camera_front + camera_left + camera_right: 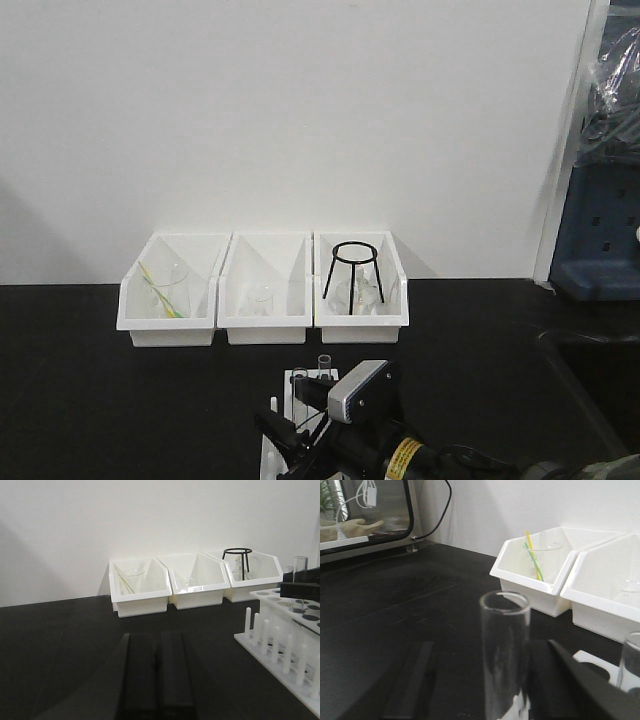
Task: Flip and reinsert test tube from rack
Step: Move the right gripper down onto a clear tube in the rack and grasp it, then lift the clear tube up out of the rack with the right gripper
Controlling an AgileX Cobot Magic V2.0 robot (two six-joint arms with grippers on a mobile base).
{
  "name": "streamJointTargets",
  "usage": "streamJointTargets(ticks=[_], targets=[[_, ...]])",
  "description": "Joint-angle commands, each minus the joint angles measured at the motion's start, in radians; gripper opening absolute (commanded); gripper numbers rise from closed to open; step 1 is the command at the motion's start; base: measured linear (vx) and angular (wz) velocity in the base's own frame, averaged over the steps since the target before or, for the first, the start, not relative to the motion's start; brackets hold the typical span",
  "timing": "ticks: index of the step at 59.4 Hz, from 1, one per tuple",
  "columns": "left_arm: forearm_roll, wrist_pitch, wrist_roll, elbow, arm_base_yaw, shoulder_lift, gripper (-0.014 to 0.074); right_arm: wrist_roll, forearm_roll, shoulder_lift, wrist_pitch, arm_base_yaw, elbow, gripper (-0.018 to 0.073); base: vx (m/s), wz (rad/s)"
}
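The white rack (290, 381) stands near the front edge of the black table, with its pegs facing the left wrist view (280, 640). Two clear test tubes stand upright in it, open rims up. One test tube (504, 650) rises between the fingers of my right gripper (487, 652), which is open around it. The right finger (560, 680) is close beside the glass and the left finger (412, 685) is well apart. The other tube (631, 662) stands just to the right. My left gripper (156, 639) is shut and empty, low over the table to the left of the rack.
Three white bins (263, 328) line the back wall. They hold a beaker with yellow and green straws (165, 290), a small beaker (260, 298) and a black wire tripod (353, 268). A sink edge (590, 345) lies at the right.
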Motion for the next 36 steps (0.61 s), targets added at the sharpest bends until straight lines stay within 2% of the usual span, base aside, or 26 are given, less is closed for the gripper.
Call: streamJointTargets(ticks=[1, 9, 12, 24, 36], targets=[[0.000, -0.081, -0.002, -0.006, 0.000, -0.008, -0.0006, -0.001, 0.017, -0.052, -0.087, -0.004, -0.029, 0.0268, 0.00, 0.00], [0.000, -0.081, -0.002, -0.006, 0.000, -0.008, -0.0006, -0.001, 0.020, -0.052, -0.086, -0.004, -0.029, 0.0033, 0.00, 0.00], [0.000, -0.081, -0.002, -0.006, 0.000, -0.008, -0.0006, -0.001, 0.020, -0.052, -0.086, -0.004, -0.029, -0.0017, 0.00, 0.00], [0.000, -0.081, -0.002, -0.006, 0.000, -0.008, -0.0006, 0.000, 0.019, -0.082, -0.063, -0.004, -0.029, -0.0015, 0.00, 0.00], [0.000, -0.081, -0.002, -0.006, 0.000, -0.008, -0.0006, 0.018, 0.007, -0.243, 0.053, -0.004, -0.060, -0.0013, 0.00, 0.00]])
